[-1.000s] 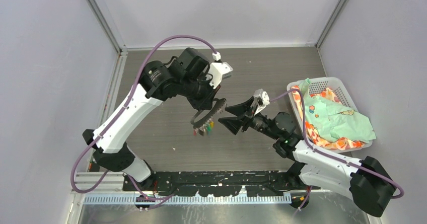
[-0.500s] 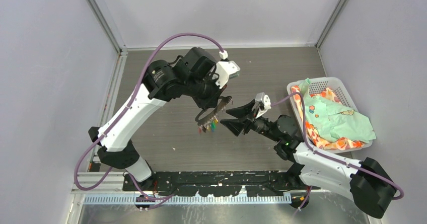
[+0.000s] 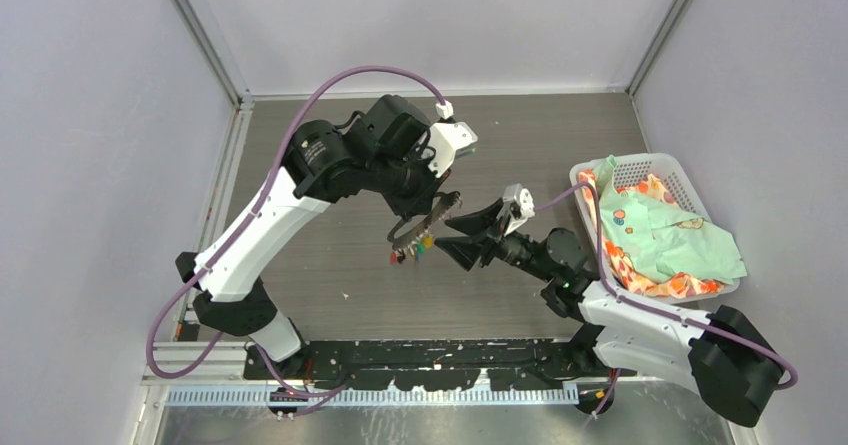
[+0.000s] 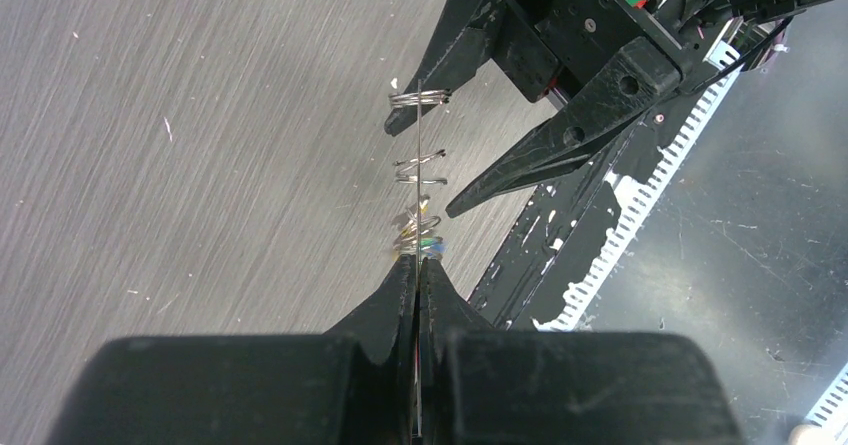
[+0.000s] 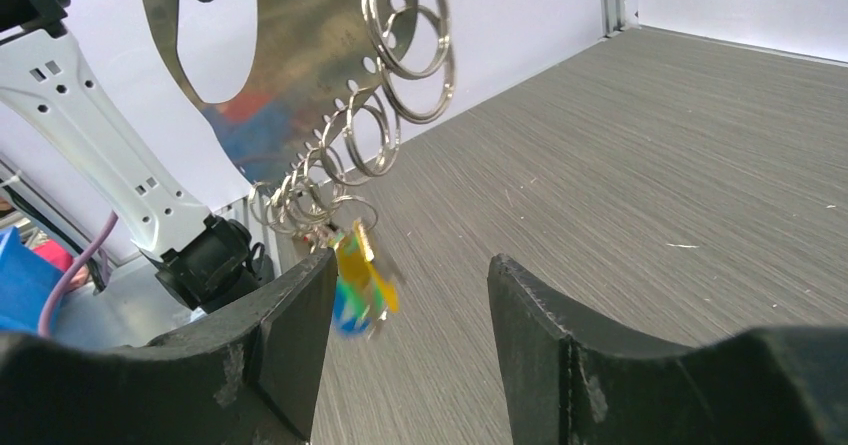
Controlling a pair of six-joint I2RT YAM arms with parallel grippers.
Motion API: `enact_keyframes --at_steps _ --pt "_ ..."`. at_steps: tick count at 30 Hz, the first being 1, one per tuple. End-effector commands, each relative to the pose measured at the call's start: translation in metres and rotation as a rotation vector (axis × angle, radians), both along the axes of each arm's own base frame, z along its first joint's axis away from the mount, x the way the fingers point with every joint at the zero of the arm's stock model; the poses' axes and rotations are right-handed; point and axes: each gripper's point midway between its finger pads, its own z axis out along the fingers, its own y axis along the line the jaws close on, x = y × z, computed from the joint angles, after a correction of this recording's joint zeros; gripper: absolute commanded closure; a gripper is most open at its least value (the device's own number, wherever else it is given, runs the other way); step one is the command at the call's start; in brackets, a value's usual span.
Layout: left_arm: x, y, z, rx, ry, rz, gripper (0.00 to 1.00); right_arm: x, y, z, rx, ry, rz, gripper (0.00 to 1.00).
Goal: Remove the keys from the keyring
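My left gripper point(image 3: 437, 203) point(image 4: 418, 265) is shut on the top of the keyring point(image 3: 424, 227), a flat silvery plate with an oval cutout point(image 5: 290, 75), and holds it above the table. In the left wrist view the keyring point(image 4: 417, 180) shows edge-on. Split rings point(image 5: 400, 55) line its toothed edge. The keys point(image 3: 408, 254) point(image 5: 360, 280), with blurred yellow, green and blue heads, dangle from the lowest rings. My right gripper point(image 3: 445, 235) point(image 5: 412, 265) is open beside the plate. The keys hang just inside its left finger point(image 5: 290, 315), and nothing is gripped.
A white basket point(image 3: 640, 158) full of patterned cloth point(image 3: 665, 230) sits at the right edge of the table. Grey walls close in the back and sides. The black base rail point(image 3: 440, 360) runs along the near edge.
The left arm has shifted slightly to the right with the keyring. The right gripper has narrowed a little.
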Motion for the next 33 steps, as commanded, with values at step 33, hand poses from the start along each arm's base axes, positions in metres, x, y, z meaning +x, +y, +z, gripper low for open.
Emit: enact_keyframes --at_steps 33 --pt "-0.004 0.000 0.019 -0.054 -0.042 -0.012 1.00 -0.002 0.019 0.016 0.026 -0.115 0.001 0.55"
